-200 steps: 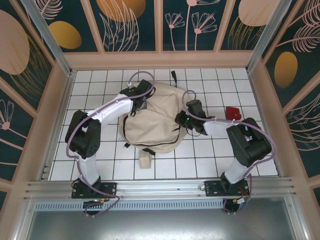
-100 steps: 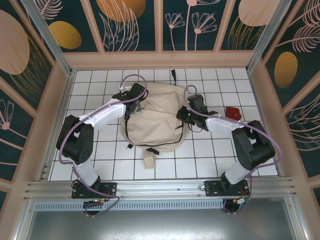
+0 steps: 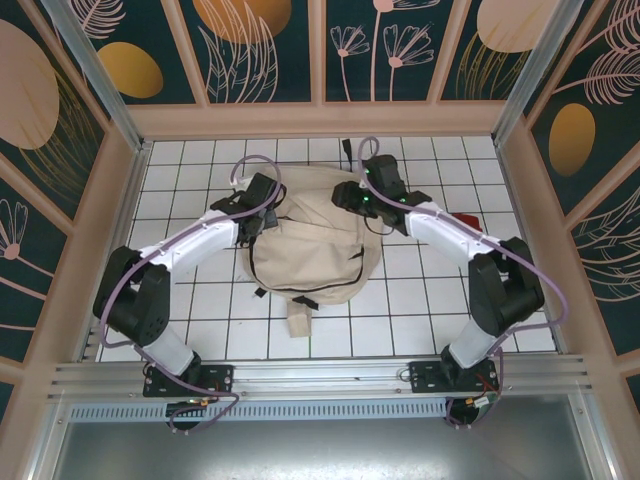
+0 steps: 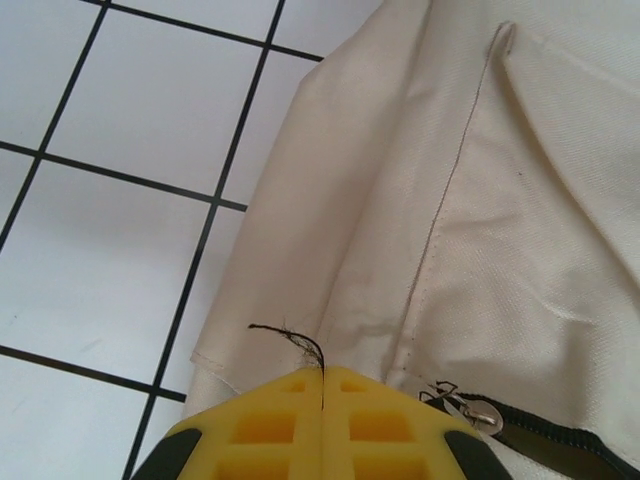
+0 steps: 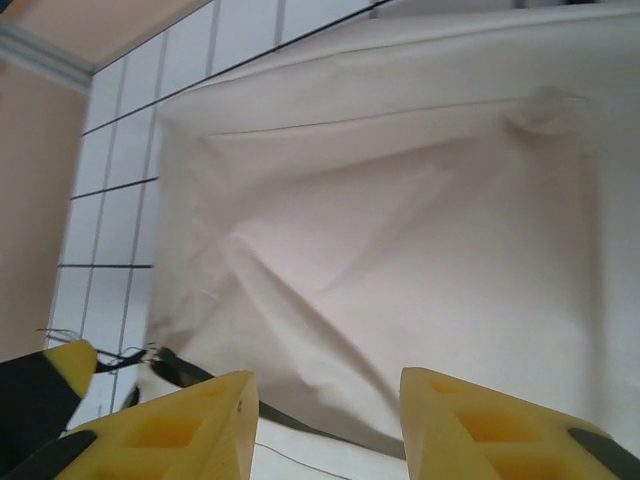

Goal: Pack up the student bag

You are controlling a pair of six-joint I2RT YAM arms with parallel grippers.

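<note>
White tiles with dark grid lines cover the tabletop (image 3: 400, 300) inside leaf-painted walls. From above, the student bag (image 3: 310, 245) lies flat at the centre, with the left gripper (image 3: 262, 203) at its upper-left edge and the right gripper (image 3: 357, 196) over its upper-right corner. On the left wrist, the jaws are pressed together with a dark thread (image 4: 290, 335) poking from between them; whether they pinch cloth I cannot tell. A zipper pull (image 4: 470, 412) sits just beside. On the right wrist, the jaws gape wide over bare fabric, holding nothing. Soft, light cloth will likely sag and bunch, so the zipper edge or top loop (image 3: 347, 152) seems the firmer hold
</note>
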